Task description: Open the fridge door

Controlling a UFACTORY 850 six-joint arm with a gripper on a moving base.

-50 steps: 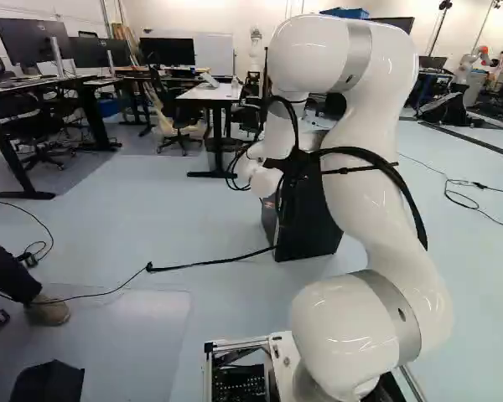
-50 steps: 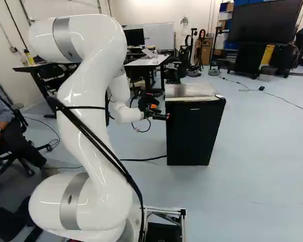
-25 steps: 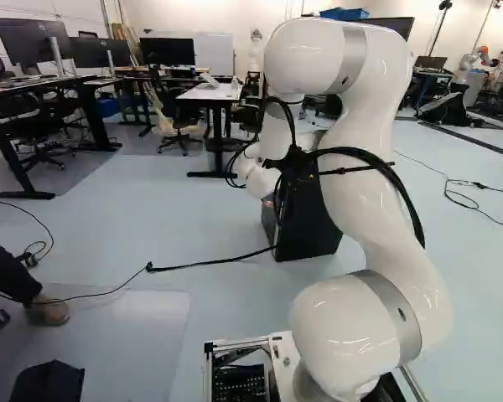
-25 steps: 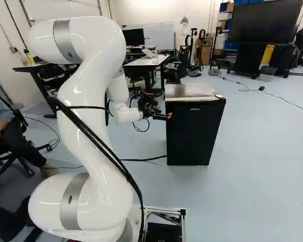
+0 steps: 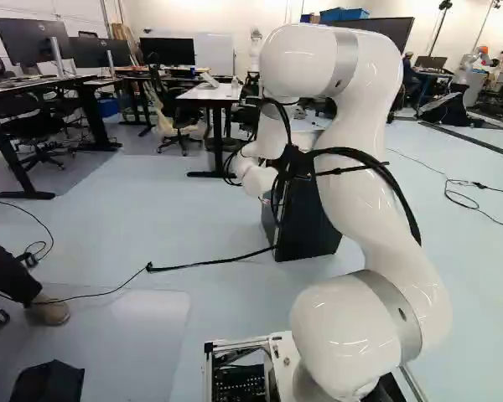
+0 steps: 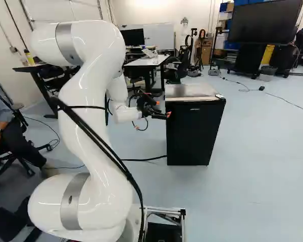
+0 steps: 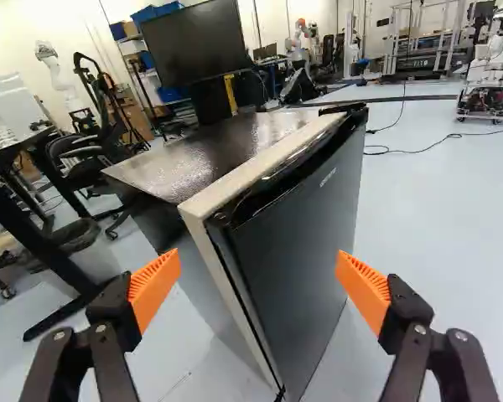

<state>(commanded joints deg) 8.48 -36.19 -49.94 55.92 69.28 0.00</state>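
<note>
One white arm [image 6: 93,96] rises in both base views; one fridge [image 6: 192,133], boxy and black, stands upright on the floor [image 6: 262,166] near the pincer [image 6: 166,115], partly behind the arm in the left base view; its one door [image 7: 306,243] is dark, flat and closed against the body; its one top [image 7: 205,151] is glossy, edged by one pale front strip [image 7: 256,166]; the pincer is released, two black fingers wide apart, the fridge ahead; the two pads [image 7: 365,289] are orange and ribbed; one small pale label [image 7: 328,177] marks the door.
</note>
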